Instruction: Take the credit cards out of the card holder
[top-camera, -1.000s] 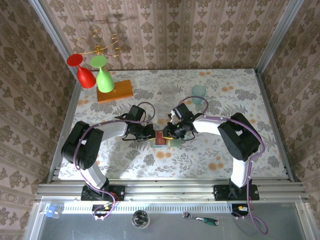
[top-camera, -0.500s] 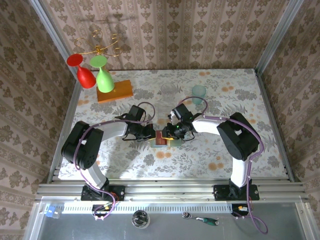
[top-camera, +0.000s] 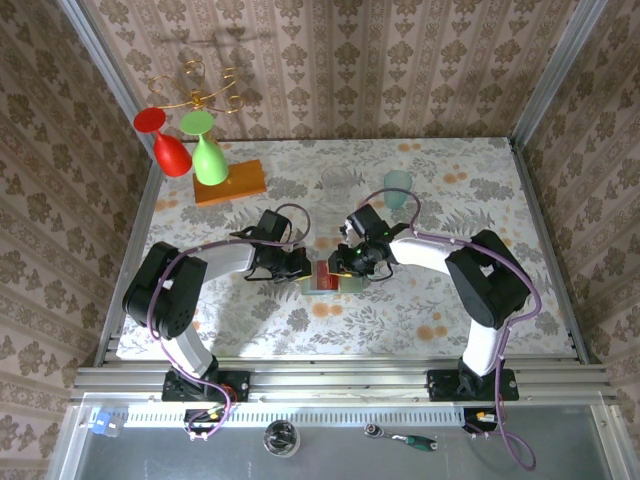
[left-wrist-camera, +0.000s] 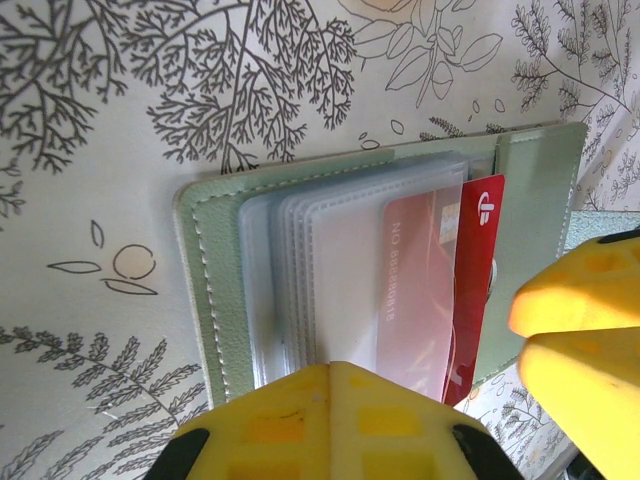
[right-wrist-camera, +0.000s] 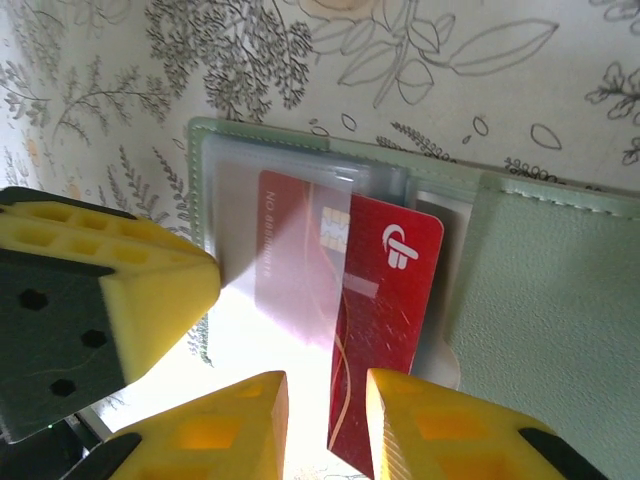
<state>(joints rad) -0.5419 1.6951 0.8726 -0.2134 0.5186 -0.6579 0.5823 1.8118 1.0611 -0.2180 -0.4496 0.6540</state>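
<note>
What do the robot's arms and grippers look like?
The left arm and right arm are white tubes with chunky black joints, and a purple cable loops along each. The left gripper and right gripper have blocky yellow fingers.

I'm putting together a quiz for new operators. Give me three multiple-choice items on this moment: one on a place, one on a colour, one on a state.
1. Where does the card holder lie?
A) on the table, between the left gripper and the right gripper
B) on the orange block
C) inside the teal cup

2. What colour is the card sticking out of the clear sleeve?
A) blue
B) green
C) red

3. How is the card holder set?
A) folded shut
B) open flat
C) propped on edge

Answers:
1 A: the top view shows it on the floral table with a gripper at each side.
2 C: the exposed part of the card is plainly red.
3 B: both panels lie spread and the sleeves are uncovered.
</note>
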